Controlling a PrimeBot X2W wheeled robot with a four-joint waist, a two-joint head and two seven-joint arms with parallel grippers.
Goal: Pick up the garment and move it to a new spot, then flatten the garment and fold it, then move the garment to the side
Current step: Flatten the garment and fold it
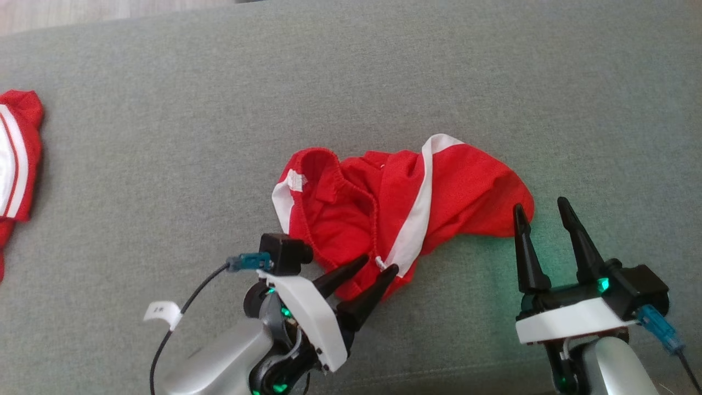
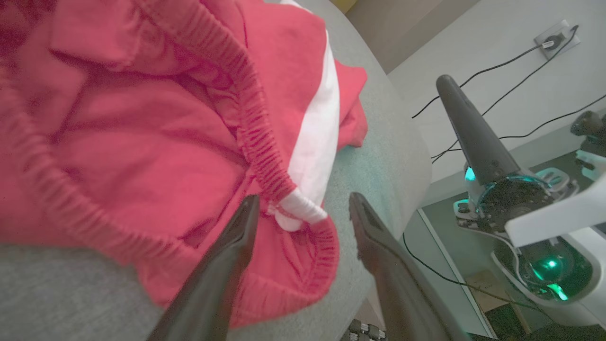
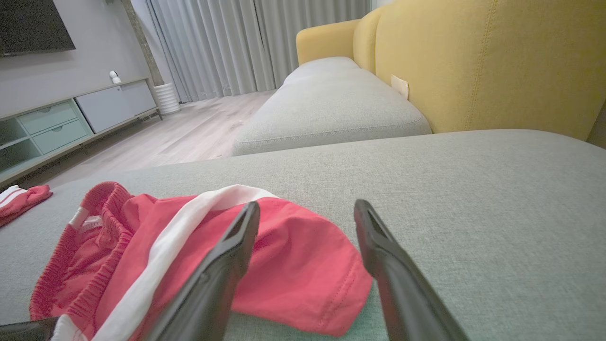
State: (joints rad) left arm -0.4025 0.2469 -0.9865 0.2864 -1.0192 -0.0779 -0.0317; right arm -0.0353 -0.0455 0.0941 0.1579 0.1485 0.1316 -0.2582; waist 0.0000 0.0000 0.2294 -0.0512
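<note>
Item: garment (image 1: 466, 186), red shorts with a white side stripe (image 1: 419, 219) and a gathered elastic waistband (image 2: 255, 123). It lies crumpled and unfolded near the middle of a grey seat cushion (image 1: 164, 164), waist opening turned to the robot's left and one leg spread to the right. A white section of the waistband shows at its near edge. Left tool (image 1: 379, 263): fingers spread wide and gripping nothing, tips over the near hem of the waistband, with the white section lying between them in the left wrist view. Whether the tips touch the cloth cannot be told. Right tool (image 1: 540, 204): fingers wide apart and empty, at the garment's right edge. One finger lies over the red cloth, the other over bare cushion. Second item: another red piece with white stripes (image 1: 19, 153), at the cushion's far left edge, well apart from the shorts. Surroundings, from the right wrist view: yellow sofa back (image 3: 473, 61), a further grey seat, pale curtains (image 3: 236, 42), a low cabinet (image 3: 57, 123) and wooden floor.
</note>
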